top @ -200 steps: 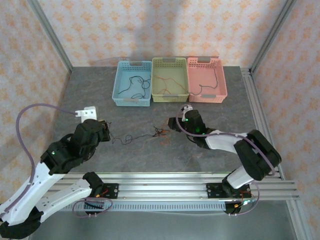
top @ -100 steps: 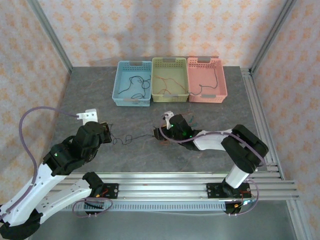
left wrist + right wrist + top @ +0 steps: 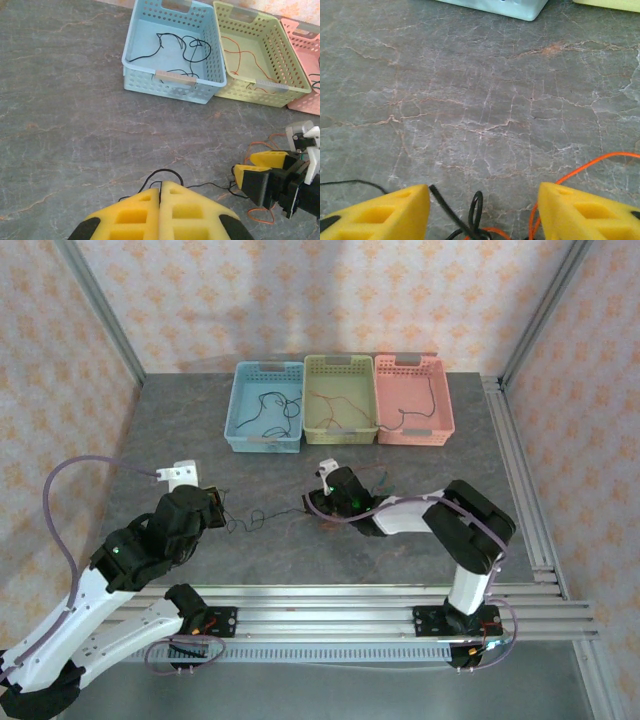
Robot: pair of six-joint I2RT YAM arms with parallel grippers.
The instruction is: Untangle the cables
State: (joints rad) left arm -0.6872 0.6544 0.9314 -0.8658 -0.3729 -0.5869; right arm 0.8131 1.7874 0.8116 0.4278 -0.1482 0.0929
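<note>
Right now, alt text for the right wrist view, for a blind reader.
The right hand, yellow foam fingers apart, straddles a tangle of thin black cable and thin orange cable on the grey marbled table; a pale blue plastic basket's corner shows at top.

Left gripper (image 3: 160, 187) at bottom edge, yellow fingers pressed together, loose black cable (image 3: 163, 172) looping out at the tips and running right toward the right gripper (image 3: 244, 166). Right gripper's yellow fingers stand apart, low on the grey table (image 3: 65, 125), orange cable (image 3: 260, 216) lying beside and under it. Far side: blue basket (image 3: 150, 82) with coiled black cable (image 3: 187, 47), green basket (image 3: 240, 90) with orange-red cable (image 3: 240, 52), pink basket (image 3: 305, 102) cut off at right edge.
</note>
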